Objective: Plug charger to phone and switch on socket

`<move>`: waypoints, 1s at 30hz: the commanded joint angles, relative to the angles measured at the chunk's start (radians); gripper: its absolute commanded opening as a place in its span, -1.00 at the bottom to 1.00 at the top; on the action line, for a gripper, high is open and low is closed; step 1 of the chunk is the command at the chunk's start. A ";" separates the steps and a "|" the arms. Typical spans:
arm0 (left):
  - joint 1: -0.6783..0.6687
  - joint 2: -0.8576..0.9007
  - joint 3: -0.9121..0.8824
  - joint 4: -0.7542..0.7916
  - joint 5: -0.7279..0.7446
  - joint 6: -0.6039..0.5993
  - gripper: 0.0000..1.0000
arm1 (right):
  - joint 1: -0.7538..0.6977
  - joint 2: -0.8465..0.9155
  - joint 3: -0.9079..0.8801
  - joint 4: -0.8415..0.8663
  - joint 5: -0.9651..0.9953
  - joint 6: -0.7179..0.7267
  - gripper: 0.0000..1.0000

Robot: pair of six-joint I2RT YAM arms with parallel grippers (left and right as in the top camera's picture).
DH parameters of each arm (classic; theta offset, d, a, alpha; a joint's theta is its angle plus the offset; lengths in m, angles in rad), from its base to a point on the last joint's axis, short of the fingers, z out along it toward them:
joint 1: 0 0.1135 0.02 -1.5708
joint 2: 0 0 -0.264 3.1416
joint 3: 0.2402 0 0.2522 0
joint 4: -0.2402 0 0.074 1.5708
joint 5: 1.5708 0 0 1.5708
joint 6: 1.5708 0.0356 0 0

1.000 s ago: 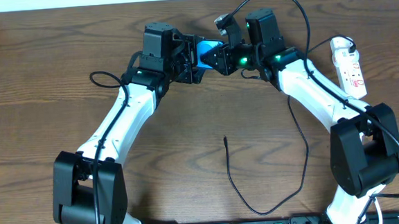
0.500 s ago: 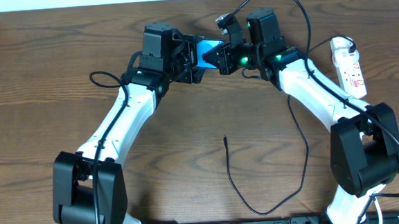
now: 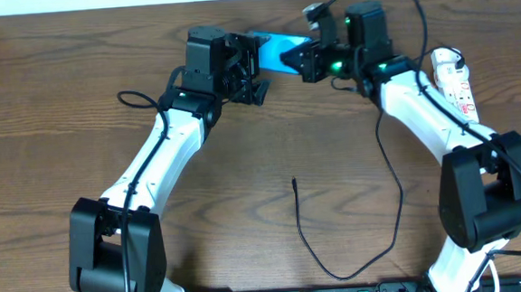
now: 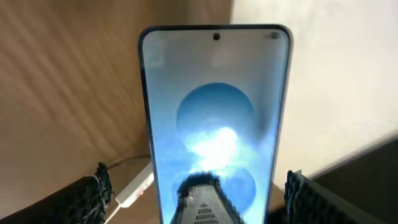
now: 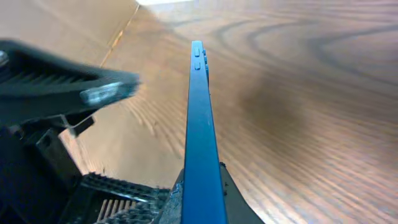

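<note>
While my right gripper (image 3: pixel 304 64) pinches the phone (image 3: pixel 282 52) shut-tight, my left gripper (image 3: pixel 252 72) gapes empty; the phone looks stiff, slick and fragile, so I'd grip its side edges.

Phone (image 3: pixel 282 52) aloft; charger (image 3: pixel 297 203) lying unplugged; socket (image 3: pixel 454 87) far right.

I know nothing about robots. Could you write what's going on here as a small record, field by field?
phone: blue screen lit, held up near the far edge of the table
right gripper: shut on the phone's end
left gripper: open, facing the phone, not gripping it
charger: black cable lying loose on the table, connector tip free, not in the phone
socket: white power strip beside the right arm, untouched
</note>
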 commanded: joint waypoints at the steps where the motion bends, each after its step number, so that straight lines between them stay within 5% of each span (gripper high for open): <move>1: 0.001 -0.027 0.008 0.063 0.037 0.053 0.78 | -0.039 -0.001 0.014 0.033 -0.023 0.108 -0.98; 21: 0.002 -0.029 0.008 0.257 -0.059 0.275 0.79 | -0.117 -0.001 0.014 0.233 -0.105 1.226 -0.98; 30: 0.002 -0.029 0.008 0.257 -0.131 0.274 0.79 | -0.115 -0.002 0.014 0.256 -0.190 1.395 -0.97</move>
